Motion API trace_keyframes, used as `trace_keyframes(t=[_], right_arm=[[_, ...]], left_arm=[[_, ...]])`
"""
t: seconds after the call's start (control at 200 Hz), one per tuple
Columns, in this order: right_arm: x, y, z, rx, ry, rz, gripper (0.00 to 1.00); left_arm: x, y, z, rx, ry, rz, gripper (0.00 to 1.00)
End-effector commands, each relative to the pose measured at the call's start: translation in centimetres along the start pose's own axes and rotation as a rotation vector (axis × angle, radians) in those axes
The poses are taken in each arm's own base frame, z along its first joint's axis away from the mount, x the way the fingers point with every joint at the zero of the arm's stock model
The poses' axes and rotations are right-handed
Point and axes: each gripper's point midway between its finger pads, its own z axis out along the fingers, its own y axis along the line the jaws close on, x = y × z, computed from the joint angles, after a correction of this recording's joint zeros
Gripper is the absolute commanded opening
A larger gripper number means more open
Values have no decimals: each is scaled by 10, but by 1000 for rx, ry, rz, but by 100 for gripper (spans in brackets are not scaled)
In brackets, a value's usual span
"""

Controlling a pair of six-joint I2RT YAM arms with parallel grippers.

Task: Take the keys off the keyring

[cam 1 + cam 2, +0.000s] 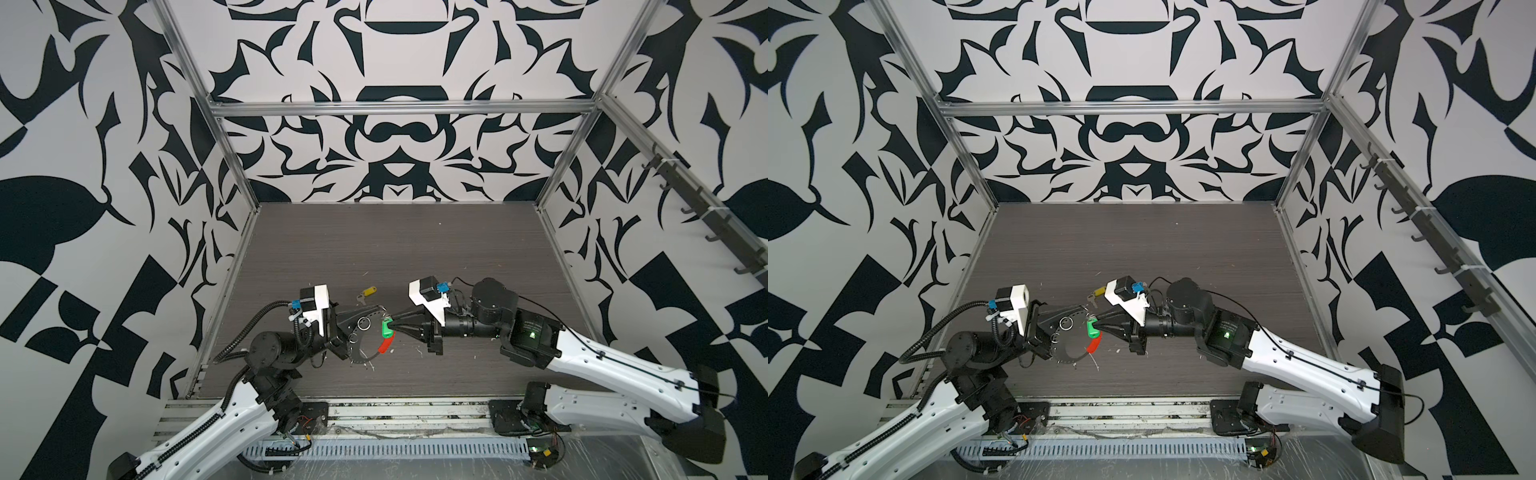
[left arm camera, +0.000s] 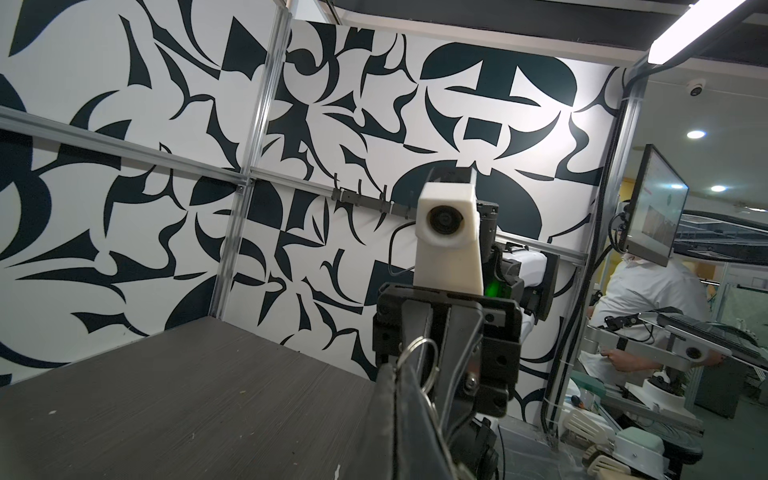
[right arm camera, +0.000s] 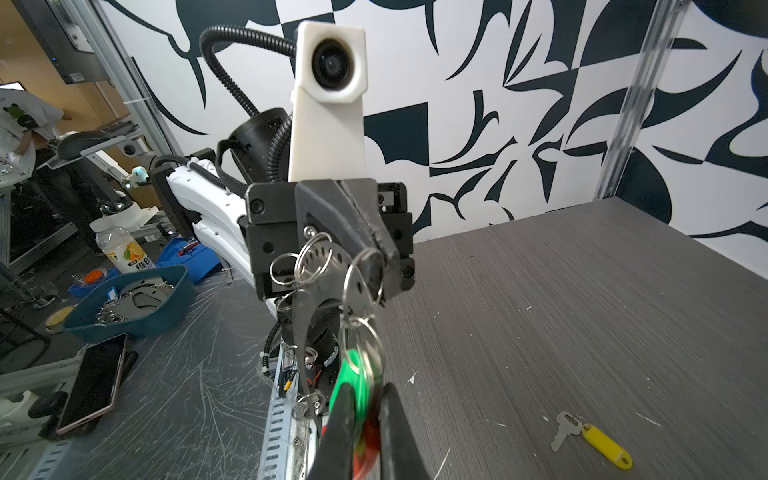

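Observation:
The keyring [image 1: 362, 362], a dark loop with a red sleeve [image 1: 385, 345], hangs above the table's front middle. My left gripper [image 1: 379, 311] is shut on its upper part, seen as closed fingers [image 3: 374, 253] in the right wrist view. The green key [image 1: 386, 328] hangs from the keyring by silver split rings [image 3: 360, 286]. My right gripper [image 1: 394, 326] is shut on it, the tag [image 3: 351, 376] squeezed between both fingers, with the red sleeve [image 3: 368, 449] just behind. The yellow key [image 1: 368, 289] lies loose on the table [image 1: 457, 257], also in the right wrist view [image 3: 604, 444].
Several more silver split rings [image 1: 363, 323] hang on the keyring. Aluminium frame posts and patterned walls close the table in on three sides. A rail of hooks [image 1: 702, 208] runs along the right wall. Off the front edge stand a blue basket [image 3: 129, 307], a phone [image 3: 93, 382] and a bottle [image 3: 120, 249].

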Motion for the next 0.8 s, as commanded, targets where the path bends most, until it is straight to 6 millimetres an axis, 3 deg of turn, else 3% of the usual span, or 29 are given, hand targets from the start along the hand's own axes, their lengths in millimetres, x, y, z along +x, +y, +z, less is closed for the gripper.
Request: trace_keyframes(t=[0.0,0.185,0.565,0.68,0.795], right_arm=[[-21,-14,-1,82,-47,-12,30],[-24,-14,-8,100,-63,-16,47],[-33,-15,-29,163,-86,-40,59],[-35,-10,-33,148,-89,-35,56],[-27,-1,-25,79,-43,-15,51]], left_arm=[[-7,-3,4,4,-1,1,0],[-8,-4,3,5,-3,1,0],[-11,-5,0,-2,-10,2,0],[-11,-5,0,-2,-12,2,0],[-12,-6,0,0,-14,0,0]])
